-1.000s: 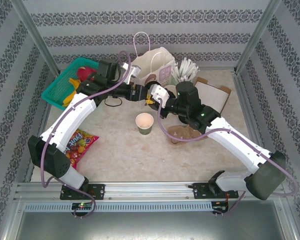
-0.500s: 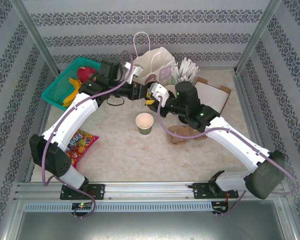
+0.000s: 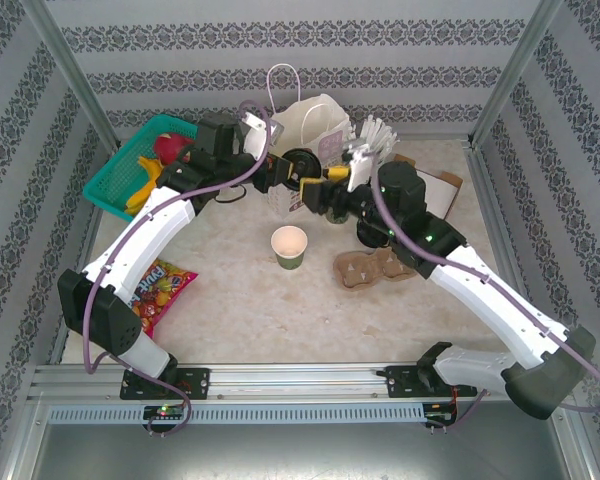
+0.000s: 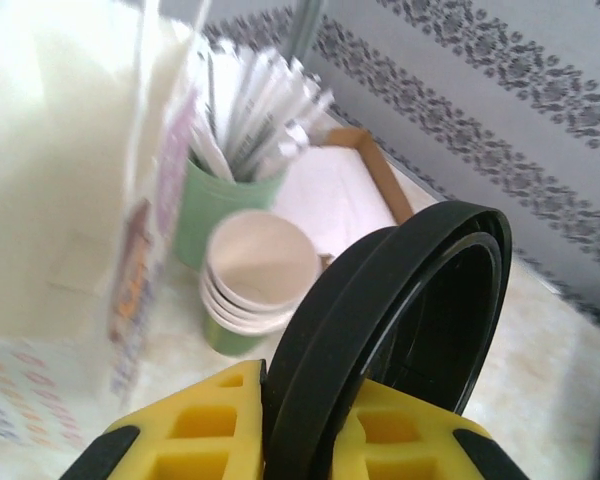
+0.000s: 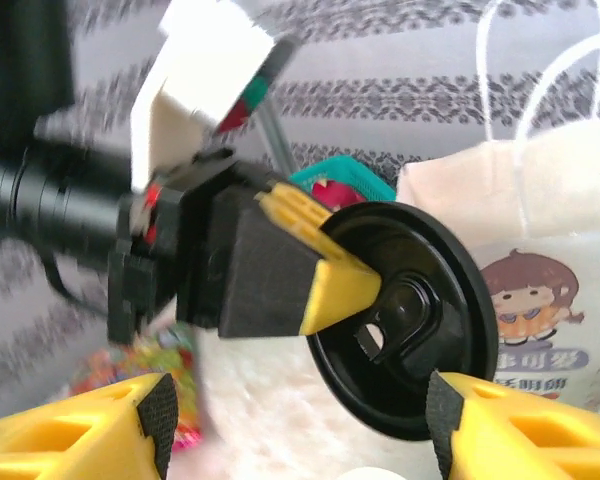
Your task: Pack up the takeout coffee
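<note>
right wrist: left arm (image 5: 40, 190) reaches across, jaws pinching black lid (image 5: 430, 290)

Surfaces I can read around the paper bag (image 3: 315, 125)
The bag is matt white paper; in front of it the black lid (image 5: 410, 320) is smooth, glossy plastic, and the fingers (image 4: 220, 420) of my left gripper (image 4: 315, 400) against it are matt yellow moulded plastic. Right of the bag the stacked cups (image 4: 252, 265) look like matt cream paper. Left of it the basket (image 3: 120, 170) is teal plastic; further in front, the cup tray (image 3: 365, 270) is rough brown pulp on a pale, mottled tabletop (image 3: 240, 290).
</note>
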Available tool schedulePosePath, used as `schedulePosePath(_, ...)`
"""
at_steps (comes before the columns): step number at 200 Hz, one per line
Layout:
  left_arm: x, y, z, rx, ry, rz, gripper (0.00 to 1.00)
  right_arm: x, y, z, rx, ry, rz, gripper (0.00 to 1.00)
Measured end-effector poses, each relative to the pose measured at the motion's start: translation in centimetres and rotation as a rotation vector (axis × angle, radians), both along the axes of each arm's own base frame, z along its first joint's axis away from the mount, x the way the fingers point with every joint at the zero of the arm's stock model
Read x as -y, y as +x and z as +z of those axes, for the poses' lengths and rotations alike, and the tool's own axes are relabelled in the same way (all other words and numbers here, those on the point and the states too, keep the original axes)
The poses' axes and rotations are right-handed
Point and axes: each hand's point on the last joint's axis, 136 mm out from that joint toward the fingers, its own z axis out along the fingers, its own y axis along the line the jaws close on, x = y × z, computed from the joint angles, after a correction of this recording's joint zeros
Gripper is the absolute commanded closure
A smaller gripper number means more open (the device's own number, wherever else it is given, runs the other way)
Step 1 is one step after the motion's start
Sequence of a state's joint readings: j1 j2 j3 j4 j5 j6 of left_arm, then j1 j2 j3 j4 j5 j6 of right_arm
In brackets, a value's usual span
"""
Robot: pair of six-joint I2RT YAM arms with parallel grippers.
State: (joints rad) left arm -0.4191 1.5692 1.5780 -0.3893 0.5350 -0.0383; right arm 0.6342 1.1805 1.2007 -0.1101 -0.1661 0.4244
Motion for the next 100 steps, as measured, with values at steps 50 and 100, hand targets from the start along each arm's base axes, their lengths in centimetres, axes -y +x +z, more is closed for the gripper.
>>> schedulePosePath(50, -0.7, 2.7, 3.4, 0.388, 0.1, 0.055, 1.0, 1.8, 2.2, 3.6, -0.389, 0.565, -0.206, 0.3)
schedulePosePath(100, -0.6, 3.3, 7.1, 0.631, 0.156, 0.041, 1.0, 2.1, 2.6, 5.6, -0.566, 0.883, -0.255, 0.27)
